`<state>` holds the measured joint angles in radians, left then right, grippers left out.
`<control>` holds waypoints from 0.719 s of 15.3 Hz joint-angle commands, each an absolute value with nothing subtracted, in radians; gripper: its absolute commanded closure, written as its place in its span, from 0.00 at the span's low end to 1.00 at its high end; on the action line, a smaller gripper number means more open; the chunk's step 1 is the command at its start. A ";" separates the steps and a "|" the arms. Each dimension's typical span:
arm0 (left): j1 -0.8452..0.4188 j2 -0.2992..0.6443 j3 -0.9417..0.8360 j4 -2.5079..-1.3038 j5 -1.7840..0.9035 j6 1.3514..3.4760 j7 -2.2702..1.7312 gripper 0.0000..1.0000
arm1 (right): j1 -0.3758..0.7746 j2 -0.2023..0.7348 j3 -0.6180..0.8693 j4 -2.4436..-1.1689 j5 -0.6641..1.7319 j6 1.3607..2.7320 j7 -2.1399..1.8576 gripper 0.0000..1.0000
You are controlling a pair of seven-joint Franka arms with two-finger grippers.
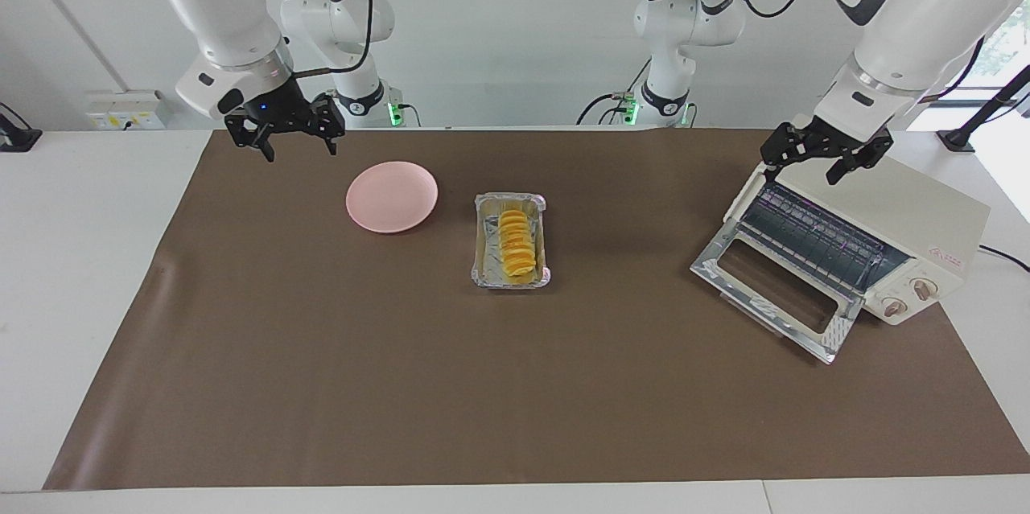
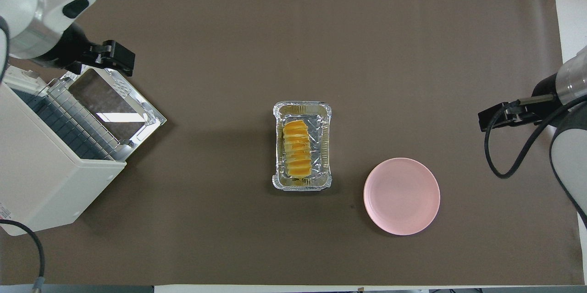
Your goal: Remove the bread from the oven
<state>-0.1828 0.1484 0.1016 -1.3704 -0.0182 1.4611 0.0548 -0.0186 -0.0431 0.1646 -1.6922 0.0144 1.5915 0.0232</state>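
The bread [image 1: 517, 242] lies in a crinkled foil tray [image 1: 484, 257] at the middle of the brown mat [image 1: 515, 385], out of the oven [image 1: 877, 212] and well apart from it. In the overhead view the loaf runs lengthwise from twelve to six o'clock inside the tray, with its ridges crosswise.

The oven stands at the left arm's end of the table, at about nine o'clock from the tray in the overhead view. Its glass door [image 1: 776, 289] is dropped open onto the mat, and the wire rack [image 1: 813, 240] shows inside with nothing on it.

The left gripper [image 1: 827, 154] hangs in the air over the top of the oven, near its upper front edge. Its fingers are spread wide, hold nothing and touch nothing.

The right gripper [image 1: 283, 132] hovers over the mat's edge at the right arm's end of the table. Its fingers also stand wide apart and empty.

A pink plate [image 1: 392, 196] sits on the mat just beside the tray, toward the right arm's end, at about four o'clock from the tray in the overhead view. It is bare, and neither gripper touches it.
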 commanded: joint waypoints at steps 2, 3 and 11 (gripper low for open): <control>-0.138 0.058 0.087 -1.512 -0.029 1.506 0.058 0.00 | 0.093 -0.016 0.170 -1.740 0.028 1.696 0.129 0.00; -0.127 0.032 0.087 -1.525 -0.029 1.506 0.063 0.00 | 0.116 0.007 0.170 -1.740 0.028 1.715 0.147 0.00; -0.115 -0.020 0.045 -1.587 -0.031 1.411 0.061 0.00 | 0.262 0.107 0.169 -1.890 0.026 2.012 0.331 0.00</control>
<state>-0.1362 0.0301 0.0734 -1.5139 -0.0185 1.4128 0.0557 0.2285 0.1209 0.1723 -1.8141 0.0176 1.9314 0.2681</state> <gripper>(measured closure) 0.000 0.000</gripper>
